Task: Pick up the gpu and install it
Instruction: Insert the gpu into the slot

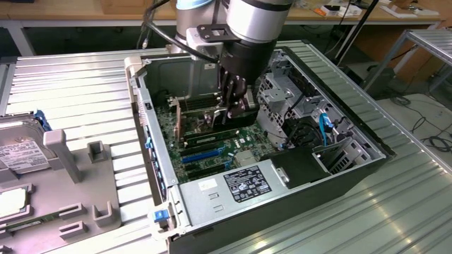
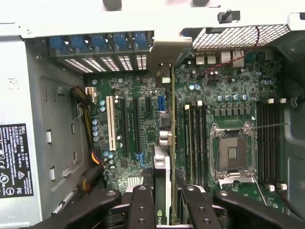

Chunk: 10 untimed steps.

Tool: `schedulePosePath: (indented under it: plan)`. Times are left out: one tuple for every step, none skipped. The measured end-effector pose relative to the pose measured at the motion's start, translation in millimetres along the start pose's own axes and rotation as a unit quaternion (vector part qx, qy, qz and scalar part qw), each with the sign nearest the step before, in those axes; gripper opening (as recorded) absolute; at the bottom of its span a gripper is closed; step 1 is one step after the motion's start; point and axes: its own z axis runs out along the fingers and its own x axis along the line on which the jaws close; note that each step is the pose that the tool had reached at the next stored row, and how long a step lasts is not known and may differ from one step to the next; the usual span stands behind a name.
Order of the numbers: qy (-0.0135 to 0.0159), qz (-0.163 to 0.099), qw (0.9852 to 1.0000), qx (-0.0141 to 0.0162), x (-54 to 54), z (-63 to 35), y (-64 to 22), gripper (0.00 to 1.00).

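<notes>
Pincer (image 1: 236, 108): black, two fingers, on the end of the fat silver and black robot arm (image 1: 247, 26); low inside the open computer box; clamped on the gpu, one finger on each flat side.
Held thing: thin green gpu (image 1: 215, 116) with a black cooler, up on its edge over the board, near the middle of the box.
Box: black and silver metal computer case (image 1: 332, 182), open side up, flat on the grey ribbed metal table (image 1: 78, 84).
Inside the box: green motherboard (image 1: 211, 145) with a bright blue long slot (image 1: 201, 154); silver power box (image 1: 244, 185) with a black label at the near end.
On the exterior view's left: grey plastic holder tray (image 1: 78, 174), well apart from the case; silver hard drive (image 1: 18, 153) with a white label in it.
Wrist view, pincer (image 2: 166, 202): black fingers (image 2: 142, 202) tight at both sides of the card.
Wrist view, gpu (image 2: 164, 167): seen edge on, a straight line from the fingers toward the row of blue plastic clips (image 2: 100, 43); between the long black slots (image 2: 128, 126) and the narrow dark memory slots (image 2: 195, 138).
Beside it: long white slot (image 2: 113, 121) past the black slots; silver square chip socket (image 2: 232, 152) past the memory slots.
Pushed into a slot or just above it: cannot tell.
</notes>
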Motion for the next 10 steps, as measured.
schedulePosePath:
  plan:
    - [0.0001, 0.001, 1.0, 0.0, 0.1, 4.6, 1.1, 0.27]
    - [0.0, 0.002, 1.0, 0.0, 0.3, 7.9, 2.2, 0.27]
    - [0.0, 0.003, 1.0, 0.0001, 0.4, 11.1, 3.3, 0.27]
    - [0.0, 0.004, 1.0, 0.0001, 0.5, 13.6, 4.1, 0.27]
    - [-0.0001, 0.005, 1.0, 0.0001, 0.6, 17.1, 4.8, 0.27]
    - [-0.0001, 0.005, 1.0, 0.0001, 0.7, 18.7, 4.8, 0.27]
    - [-0.0001, 0.006, 1.0, 0.0001, 0.7, 21.9, 4.8, 0.27]
    - [-0.0001, 0.006, 1.0, 0.0001, 0.8, 24.4, 4.8, 0.27]
    - [-0.0001, 0.006, 1.0, 0.0001, 1.1, 26.6, 4.8, 0.27]
    - [-0.0001, 0.007, 1.0, 0.0001, 1.4, 28.6, 4.9, 0.27]
